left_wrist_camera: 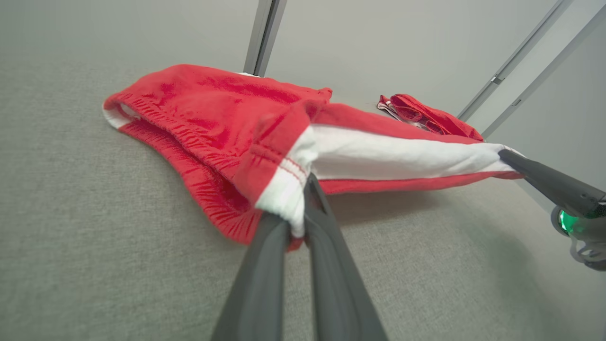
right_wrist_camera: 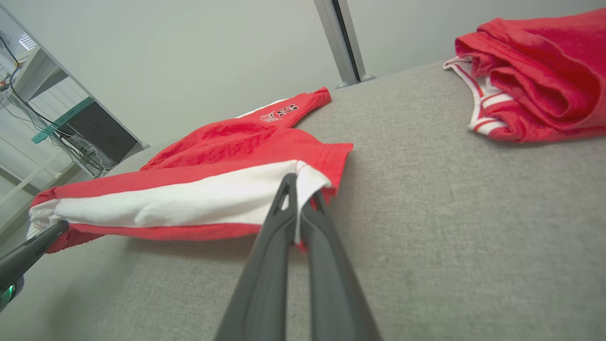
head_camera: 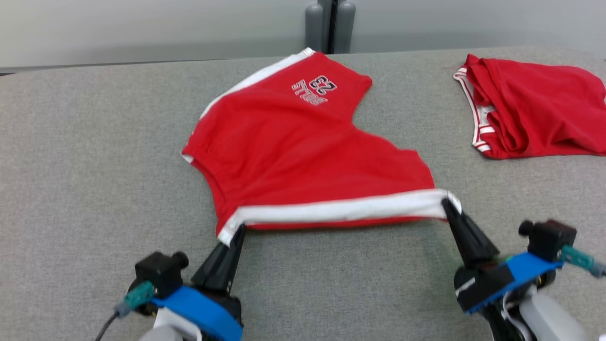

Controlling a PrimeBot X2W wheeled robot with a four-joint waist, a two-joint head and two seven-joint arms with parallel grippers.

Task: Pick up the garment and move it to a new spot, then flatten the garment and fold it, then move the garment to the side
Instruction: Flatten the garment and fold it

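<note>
Head view: the red shorts (head_camera: 303,156) lie on the grey worktop (head_camera: 94,166). Their near white-striped edge is raised taut between the left end effector (head_camera: 238,233) and the right end effector (head_camera: 447,204), each clamped on a corner.

Left wrist view: its fingers (left_wrist_camera: 265,265) pinch the waistband corner.

Right wrist view: its fingers (right_wrist_camera: 279,246) pinch the hem corner. Another red garment (right_wrist_camera: 535,71) lies well apart.

Item: garment (head_camera: 303,156), red shorts with white side stripes and a dark, white-outlined "23" print on the far leg, upside down seen from the near side. Lies mid-table on the grey table (head_camera: 94,166), mostly spread. Gathered elastic waistband to the left, leg openings to the right. Near white-striped edge pulled taut left to right, raised off the surface. Far leg flat, reaching the far edge.
</note>
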